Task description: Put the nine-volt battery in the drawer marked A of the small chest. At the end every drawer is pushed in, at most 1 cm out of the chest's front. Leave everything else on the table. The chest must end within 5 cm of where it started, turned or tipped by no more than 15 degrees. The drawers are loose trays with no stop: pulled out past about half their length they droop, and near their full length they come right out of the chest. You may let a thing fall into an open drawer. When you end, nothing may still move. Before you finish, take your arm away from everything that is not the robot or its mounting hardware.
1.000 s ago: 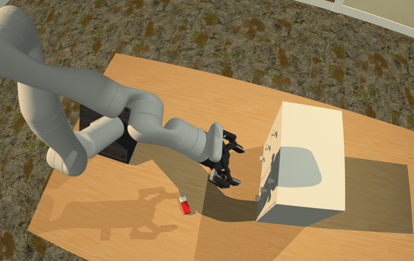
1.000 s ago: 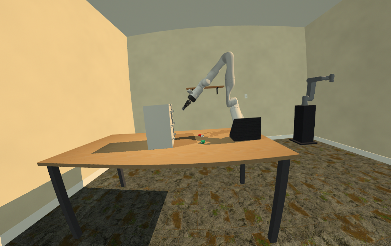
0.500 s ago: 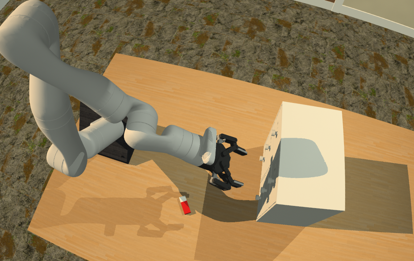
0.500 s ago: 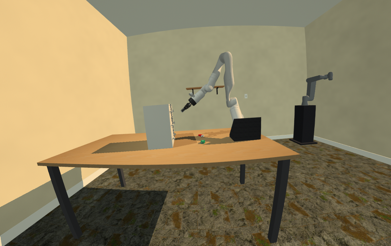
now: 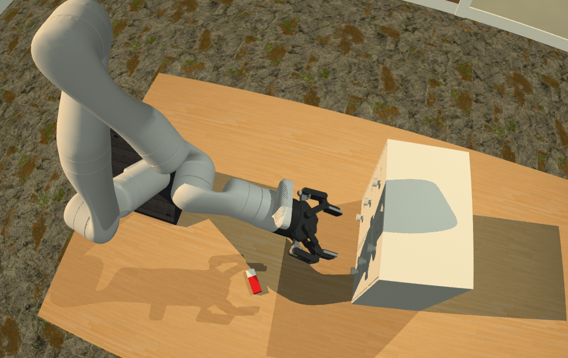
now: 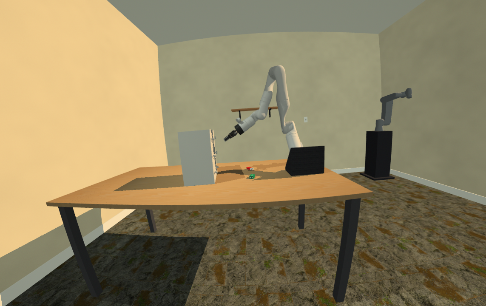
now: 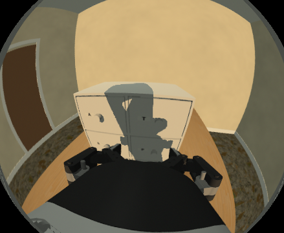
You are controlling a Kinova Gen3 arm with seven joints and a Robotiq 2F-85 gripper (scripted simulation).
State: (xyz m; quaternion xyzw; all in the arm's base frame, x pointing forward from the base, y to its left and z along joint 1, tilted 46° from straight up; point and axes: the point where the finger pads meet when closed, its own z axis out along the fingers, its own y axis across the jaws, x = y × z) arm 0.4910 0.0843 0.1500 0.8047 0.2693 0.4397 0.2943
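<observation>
The white chest (image 5: 428, 258) (image 6: 197, 160) (image 7: 167, 90) stands upright, its drawers looking pushed in. Drawer A (image 7: 93, 105) is the top left one in the wrist view; its round knob (image 5: 375, 182) (image 7: 99, 117) sticks out. My gripper (image 5: 334, 232) (image 6: 225, 139) (image 7: 145, 151) is open and empty, in the air before the chest's upper front, tilted down towards it, touching nothing. A small green block (image 6: 251, 176) with two small marks on one end lies on the table, out of sight in the top view. A red block (image 5: 254, 284) (image 6: 249, 168) with a whitish end lies farther off. Which is the battery I cannot tell for certain.
The wooden table (image 5: 508, 191) (image 6: 153, 197) carries the chest and the black arm base (image 6: 305, 161). Drawer T (image 7: 174, 110) is at the top right in the wrist view, with more drawers and projecting knobs below. The arm's shadow falls across the chest front.
</observation>
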